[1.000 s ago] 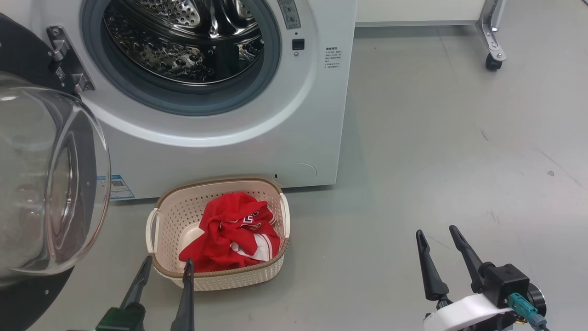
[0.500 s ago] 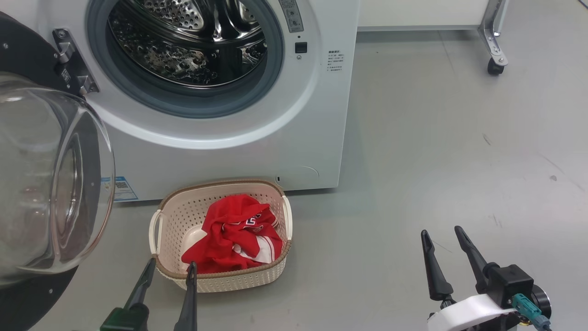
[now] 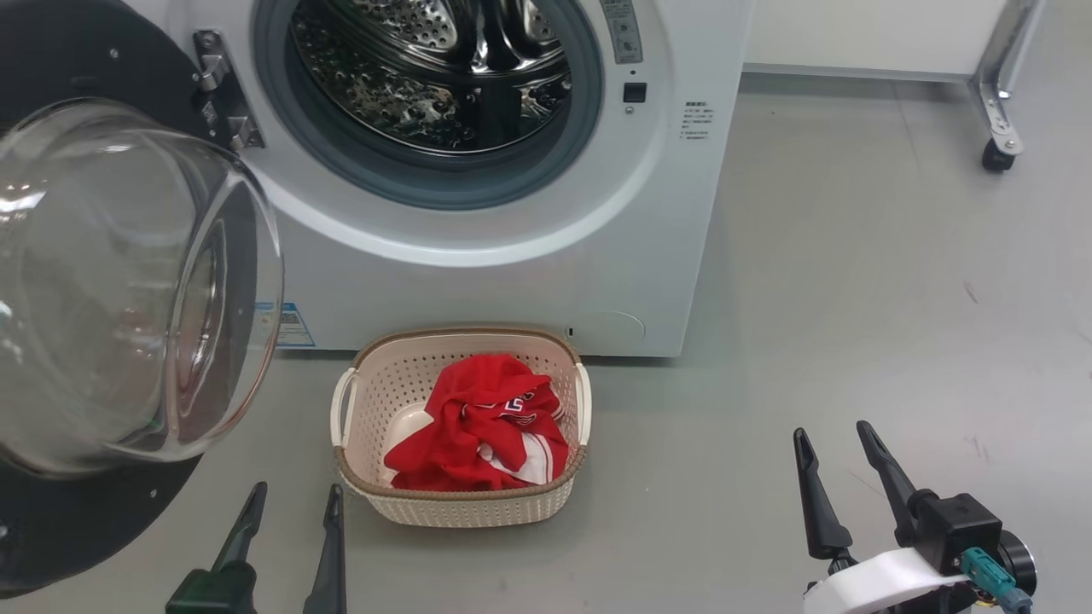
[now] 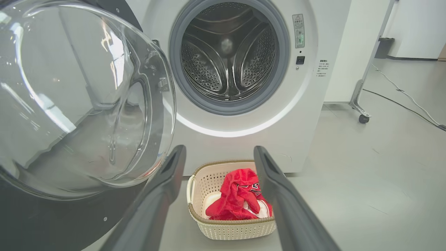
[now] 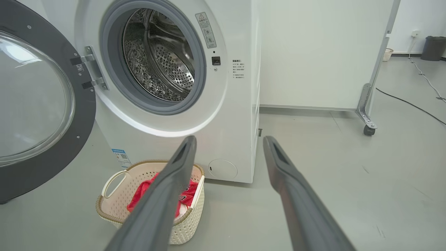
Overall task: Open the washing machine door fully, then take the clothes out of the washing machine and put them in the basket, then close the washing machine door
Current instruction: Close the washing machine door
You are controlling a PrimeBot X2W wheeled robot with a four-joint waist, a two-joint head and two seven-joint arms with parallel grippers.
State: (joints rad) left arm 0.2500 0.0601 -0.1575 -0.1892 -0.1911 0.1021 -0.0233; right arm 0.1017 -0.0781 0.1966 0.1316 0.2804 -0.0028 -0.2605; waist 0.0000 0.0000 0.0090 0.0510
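The washing machine (image 3: 529, 281) stands with its door (image 3: 128, 281) swung wide to the left, glass bowl facing me. Its drum (image 3: 426, 85) shows bare perforated steel. The cream basket (image 3: 465, 507) sits on the floor in front of the machine, holding crumpled red clothes (image 3: 482, 422) with white stripes. My left gripper (image 3: 295, 495) is open, low and just left of the basket's front corner, touching nothing. My right gripper (image 3: 832, 432) is open over bare floor well to the basket's right. The left wrist view looks between open fingers (image 4: 167, 181) at the basket (image 4: 230, 232) and clothes (image 4: 237, 195).
The open door (image 4: 80, 97) bulges close to the left arm's side. A white panel on a castor leg (image 3: 994, 153) stands at the far right, and a cable (image 5: 411, 104) runs across the grey floor (image 3: 853, 298) behind it.
The whole head view has shifted right, so the camera has turned. Against the basket, my left gripper now sits left of its front corner instead of at its front rim. Both grippers stay open.
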